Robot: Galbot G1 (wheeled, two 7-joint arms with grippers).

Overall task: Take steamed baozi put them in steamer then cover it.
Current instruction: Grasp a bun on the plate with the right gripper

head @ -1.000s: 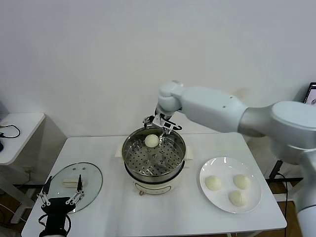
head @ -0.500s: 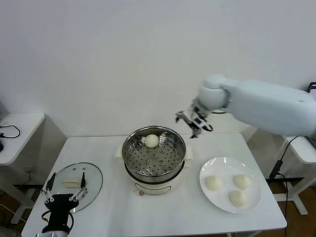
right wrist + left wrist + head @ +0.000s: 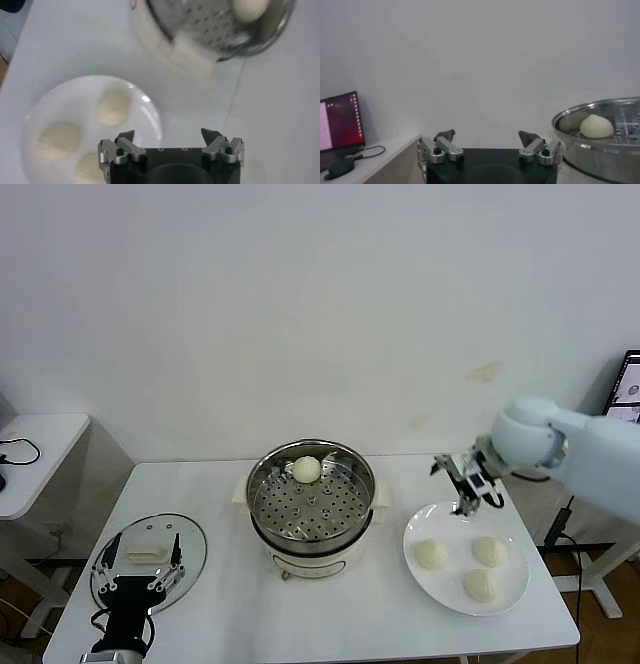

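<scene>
One round cream-white bun [image 3: 307, 469] sits at twelve o'clock on the perforated tray of the shiny steel steamer [image 3: 312, 502], leaving room for more. The right tool [image 3: 466, 485], jaws spread and empty, hovers at the flat white plate's [image 3: 512, 594] eleven o'clock rim, lined up for the three buns [image 3: 432, 554] there. The left tool [image 3: 140, 573], released too, waits over the clear glass lid [image 3: 190, 559] at the counter's [image 3: 220, 604] left edge.
</scene>
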